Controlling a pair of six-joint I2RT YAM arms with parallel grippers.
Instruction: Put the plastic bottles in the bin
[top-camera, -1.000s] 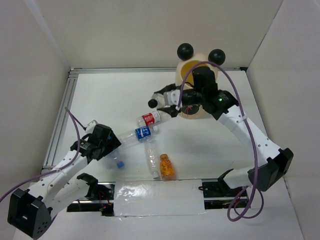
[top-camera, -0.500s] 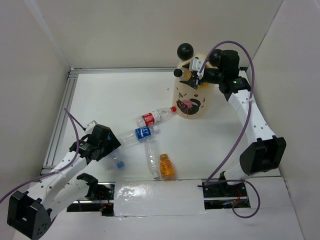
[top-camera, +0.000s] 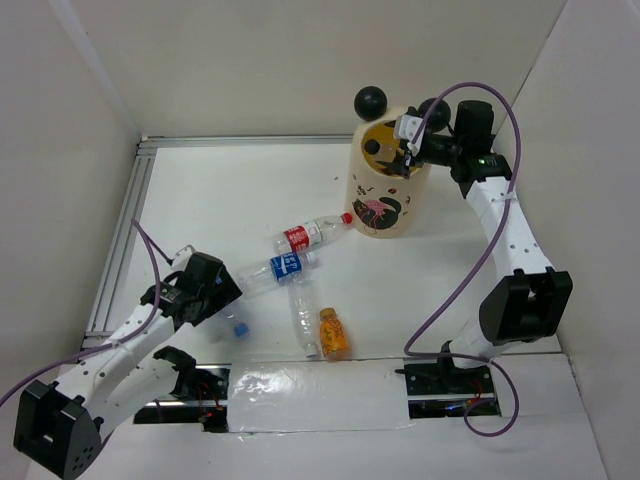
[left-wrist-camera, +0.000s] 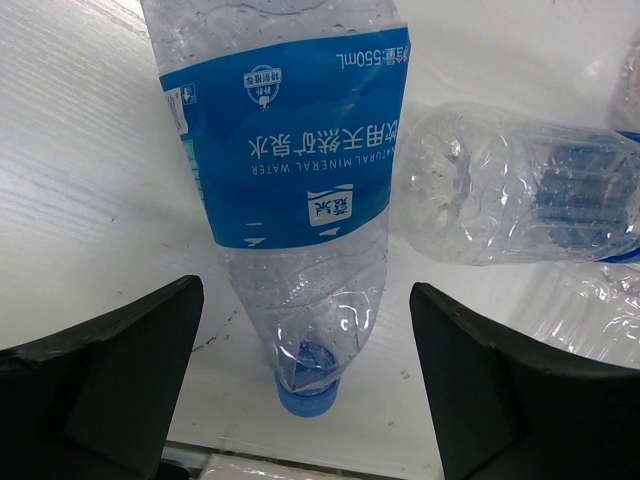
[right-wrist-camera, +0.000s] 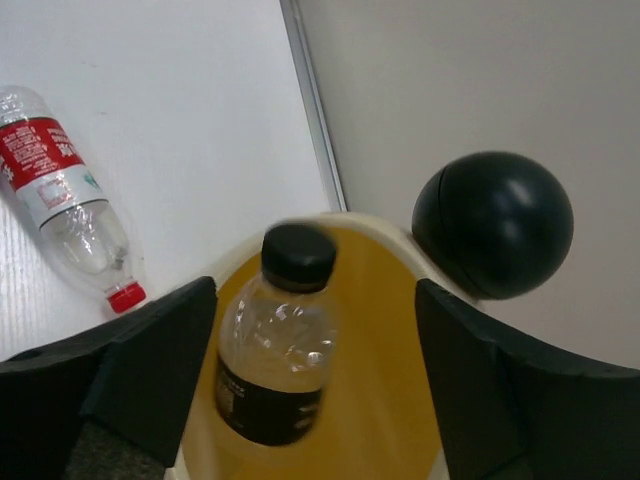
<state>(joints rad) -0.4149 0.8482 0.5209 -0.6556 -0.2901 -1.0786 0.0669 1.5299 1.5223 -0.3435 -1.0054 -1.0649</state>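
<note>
At the table's one o'clock corner, the right fingers (right-wrist-camera: 480, 380) hang spread wide over the bin (top-camera: 385, 205). A black-capped bottle (right-wrist-camera: 280, 350) stands upright in its yellow mouth, touching neither finger. Down at eight o'clock, the left fingers (left-wrist-camera: 110, 370) are just as wide, one on each side of a blue-labelled bottle (left-wrist-camera: 300, 170), which lies on the table (top-camera: 220, 190) with its cap toward them. Another blue-labelled bottle lies just beyond it toward the bin, then a red-labelled one, with an unlabelled bottle (top-camera: 303, 315) and an orange bottle (top-camera: 333, 333) at six o'clock.
</note>
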